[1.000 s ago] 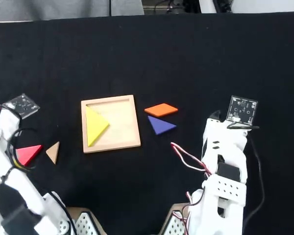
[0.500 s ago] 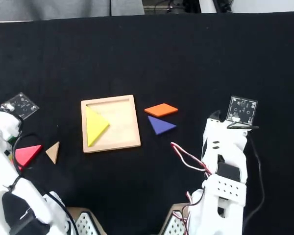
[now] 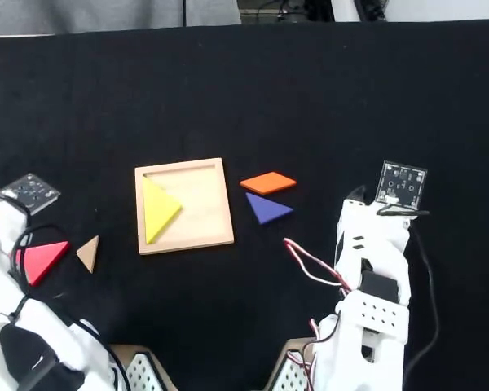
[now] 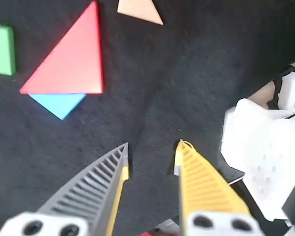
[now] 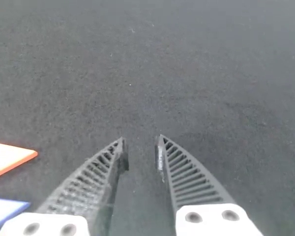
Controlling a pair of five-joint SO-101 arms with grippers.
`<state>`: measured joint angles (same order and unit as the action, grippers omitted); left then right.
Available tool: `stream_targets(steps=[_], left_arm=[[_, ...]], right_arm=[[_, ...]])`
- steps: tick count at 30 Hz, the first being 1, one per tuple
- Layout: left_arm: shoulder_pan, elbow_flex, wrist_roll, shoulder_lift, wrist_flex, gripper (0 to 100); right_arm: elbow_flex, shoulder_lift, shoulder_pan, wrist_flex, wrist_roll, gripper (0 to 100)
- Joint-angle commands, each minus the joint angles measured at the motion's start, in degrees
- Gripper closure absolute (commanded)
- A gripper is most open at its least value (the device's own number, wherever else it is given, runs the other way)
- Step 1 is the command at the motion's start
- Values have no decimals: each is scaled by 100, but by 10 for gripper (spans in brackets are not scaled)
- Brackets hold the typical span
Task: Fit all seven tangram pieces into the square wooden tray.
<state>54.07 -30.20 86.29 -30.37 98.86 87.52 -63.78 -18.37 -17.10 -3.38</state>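
Tray (image 3: 187, 243) sat mid-table, with yellow triangle (image 3: 159, 210) alone inside. Left gripper (image 4: 151, 150) hung near red triangle (image 4: 71, 61), fingers parted partway, empty. Right gripper (image 5: 140, 155) was narrowly parted, empty, near orange piece (image 3: 268, 182) and dark-blue triangle (image 3: 267, 209). Risks: red triangle touched light-blue triangle (image 4: 59, 102), so a grab could drag the neighbour along. Thin flat pieces on cloth could slip from fingertips or catch on tray rim.
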Motion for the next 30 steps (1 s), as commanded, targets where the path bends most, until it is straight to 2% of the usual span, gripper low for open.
stream_targets(steps=[1, 6, 13, 18, 22, 26, 30], left_arm=[[136, 215, 6629, -132, -35, 838], [145, 189, 6453, -79, -510, 838], [119, -295, 4651, -132, -1723, 838], [110, -752, 2989, -141, -2690, 902], [40, -910, 1327, -141, -3490, 923], [-48, -1174, -695, -141, -4369, 924], [4, -1473, -2215, -141, -5231, 924]], right_arm=[[-66, -4, 79, 114, -62, 894], [-66, -4, 79, 114, -62, 894], [-66, -4, 79, 114, -62, 895], [-66, -4, 79, 114, -62, 895], [-66, -4, 79, 114, -62, 895], [-66, -4, 79, 114, -62, 895], [-66, -4, 79, 114, -62, 895]])
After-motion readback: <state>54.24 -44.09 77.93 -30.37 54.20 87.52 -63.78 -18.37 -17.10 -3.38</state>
